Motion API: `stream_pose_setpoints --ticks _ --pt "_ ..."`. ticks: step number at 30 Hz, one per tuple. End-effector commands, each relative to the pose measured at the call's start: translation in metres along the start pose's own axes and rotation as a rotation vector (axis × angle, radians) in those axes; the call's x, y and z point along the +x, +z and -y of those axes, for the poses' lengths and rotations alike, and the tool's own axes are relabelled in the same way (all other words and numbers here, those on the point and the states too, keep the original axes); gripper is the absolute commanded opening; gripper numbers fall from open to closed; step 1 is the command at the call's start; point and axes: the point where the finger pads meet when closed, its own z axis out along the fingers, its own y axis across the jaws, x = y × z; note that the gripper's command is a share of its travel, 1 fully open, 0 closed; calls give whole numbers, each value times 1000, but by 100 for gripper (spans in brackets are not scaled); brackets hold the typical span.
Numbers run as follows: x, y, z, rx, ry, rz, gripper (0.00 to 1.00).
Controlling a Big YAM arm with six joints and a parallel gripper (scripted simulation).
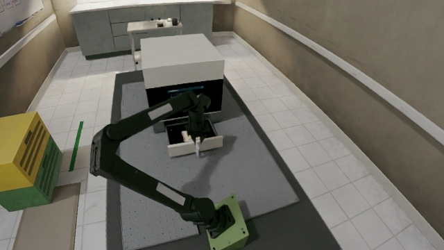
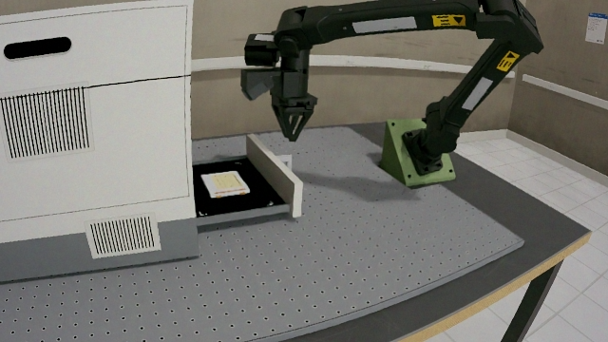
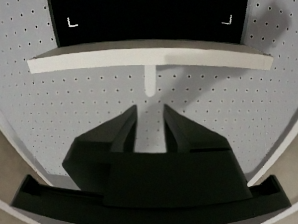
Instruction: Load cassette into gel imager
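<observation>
The imager IM [image 1: 184, 50] [image 2: 142, 123] stands upright with its drawer pulled out. The cassette FINISHED [image 1: 186, 136] [image 2: 225, 182] lies flat on the black glass, roughly in the middle between the visible corner marks; it is out of the wrist view, which shows two front corner marks [image 3: 72, 23]. The drawer front [image 1: 212, 142] [image 2: 280, 182] [image 3: 100, 58] has a pale handle [image 1: 198, 150] [image 3: 150, 82] jutting from its outer face. My gripper [image 2: 292, 139] [image 3: 150, 109] points down above the level of the drawer front, empty, its fingers partly open with a narrow gap. The handle is ahead of the fingertips in the wrist view.
The perforated board [image 1: 250, 167] [image 2: 332, 266] lies under IM and in front of the drawer. My arm's green base block [image 1: 229, 222] [image 2: 396, 152] stands at its front edge. A yellow and green box [image 1: 21, 146] is off to the left in the top view.
</observation>
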Motion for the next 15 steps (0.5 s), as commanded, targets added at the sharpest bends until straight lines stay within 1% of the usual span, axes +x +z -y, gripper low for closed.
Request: stream_pose_setpoints --ticks 1,2,3,5,15 --pt "-9 -6 0 10 -30 14 26" --pt "-9 5 0 5 -48 -5 26" --pt "-2 11 0 -2 -37 -15 26" --pt "-2 11 0 -2 -37 -15 26" --pt "-1 25 0 -5 -14 -14 26"
